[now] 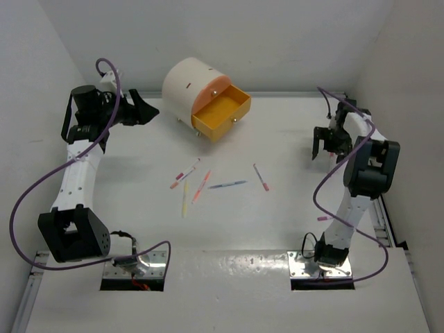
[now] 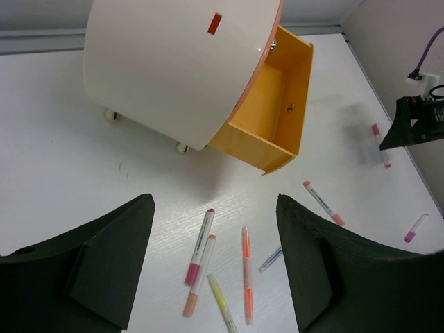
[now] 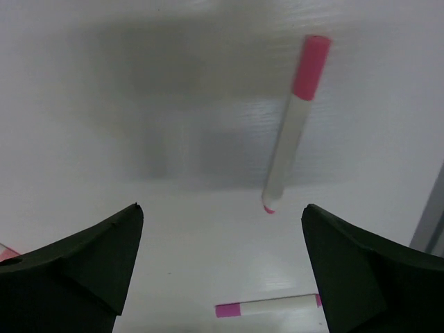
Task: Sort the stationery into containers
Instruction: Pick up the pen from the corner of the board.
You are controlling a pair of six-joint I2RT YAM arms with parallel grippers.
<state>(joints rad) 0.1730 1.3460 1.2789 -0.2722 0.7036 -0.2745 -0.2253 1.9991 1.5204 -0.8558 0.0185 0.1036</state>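
The cream-white round cabinet [image 1: 187,83] stands at the back, its yellow-orange drawer [image 1: 222,112] pulled open; in the left wrist view that drawer [image 2: 267,111] shows nothing inside. The pink-peach drawer [image 1: 216,86] above it is closed. Several pens [image 1: 201,185] lie scattered mid-table, seen closer as pens [image 2: 246,274] under my left gripper [image 2: 215,198], which hangs open and empty beside the cabinet. My right gripper [image 3: 222,208] is open at the right. A pink-capped pen [image 3: 291,132] shows ahead of its fingers, touching neither, and a second pink-capped pen [image 3: 267,306] lies below.
White walls close in the table at the back and both sides. Purple cables [image 1: 41,187] loop off both arms. A small pink pen [image 1: 322,218] lies by the right arm's lower link. The right wall [image 3: 430,222] is near the right gripper.
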